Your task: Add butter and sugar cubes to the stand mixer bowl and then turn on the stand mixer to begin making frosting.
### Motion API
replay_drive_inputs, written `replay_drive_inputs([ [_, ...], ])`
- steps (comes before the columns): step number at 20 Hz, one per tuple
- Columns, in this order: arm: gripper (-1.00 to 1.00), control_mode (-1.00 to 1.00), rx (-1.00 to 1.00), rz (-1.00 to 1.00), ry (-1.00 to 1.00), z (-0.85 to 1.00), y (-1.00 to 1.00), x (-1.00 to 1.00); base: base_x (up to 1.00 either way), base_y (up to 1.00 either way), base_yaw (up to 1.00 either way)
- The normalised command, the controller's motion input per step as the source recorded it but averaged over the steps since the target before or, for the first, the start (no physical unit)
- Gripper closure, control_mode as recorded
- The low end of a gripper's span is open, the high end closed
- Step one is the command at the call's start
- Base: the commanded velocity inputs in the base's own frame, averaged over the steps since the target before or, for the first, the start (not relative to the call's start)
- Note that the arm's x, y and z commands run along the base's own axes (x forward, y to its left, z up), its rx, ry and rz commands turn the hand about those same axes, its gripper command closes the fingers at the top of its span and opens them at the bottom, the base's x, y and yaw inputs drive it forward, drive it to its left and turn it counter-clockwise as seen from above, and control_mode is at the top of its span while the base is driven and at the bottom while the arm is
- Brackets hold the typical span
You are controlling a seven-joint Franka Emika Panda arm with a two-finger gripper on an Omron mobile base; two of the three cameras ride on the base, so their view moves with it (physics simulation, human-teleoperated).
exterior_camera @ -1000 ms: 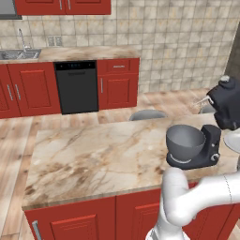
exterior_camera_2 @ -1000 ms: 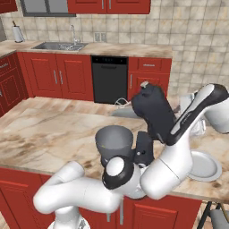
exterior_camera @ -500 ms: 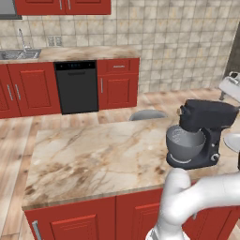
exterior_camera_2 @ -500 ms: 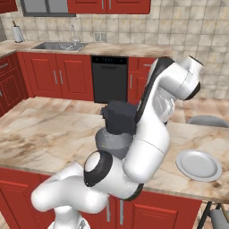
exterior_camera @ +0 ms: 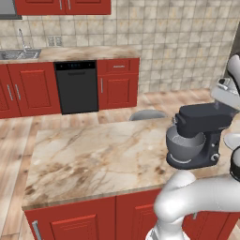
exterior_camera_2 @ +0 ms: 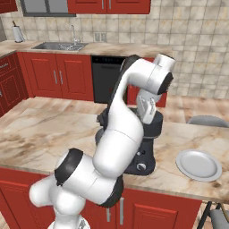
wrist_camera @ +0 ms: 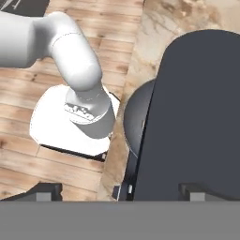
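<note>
The dark stand mixer (exterior_camera: 199, 136) stands at the island's right end with its head (exterior_camera: 206, 116) lowered over the grey stand mixer bowl (exterior_camera: 184, 145). My gripper (wrist_camera: 120, 193) hovers just above the mixer head (wrist_camera: 197, 117), open, fingertips (wrist_camera: 44, 191) wide apart with nothing between them. In the hand view the bowl (wrist_camera: 137, 123) curves out from under the head. In the right base view my arm covers most of the mixer, but its silver knob (exterior_camera_2: 142, 167) shows. The butter and the sugar cubes are out of view.
A flat white plate (exterior_camera_2: 198, 164) lies on the marble island (exterior_camera: 93, 159) to the right of the mixer. A grey stool (exterior_camera: 146, 114) stands behind the island. Red cabinets, a black dishwasher (exterior_camera: 76, 86) and a sink (exterior_camera_2: 60, 45) line the far wall.
The mixer head has come down from tilted up to level over the bowl. My gripper has pushed it down from above and moved down with it.
</note>
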Motion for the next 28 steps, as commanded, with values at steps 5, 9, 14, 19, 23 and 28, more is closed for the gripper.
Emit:
replay_drive_inputs([
  [5, -1.00, -1.00, -0.02, 0.00, -0.02, 0.20, 0.15, -0.79, 0.00, 0.00, 0.00],
  [9, -1.00, -1.00, 0.00, 0.00, -0.09, 0.10, 0.13, -0.93, 0.00, 0.00, 0.00],
  [14, -1.00, -1.00, 0.01, 0.00, -0.14, 0.00, 0.14, -0.77, 0.00, 0.00, 0.00],
  [19, -1.00, -1.00, 0.10, -0.01, -0.02, -0.01, 0.03, -0.41, 0.00, 0.00, 0.00],
  [23, -1.00, -1.00, 0.19, -0.14, -0.17, -0.08, 0.00, -0.29, 0.00, 0.00, 0.00],
  [28, -1.00, -1.00, 0.20, -0.15, -0.23, -0.17, 0.00, -0.05, 0.00, 0.00, 0.00],
])
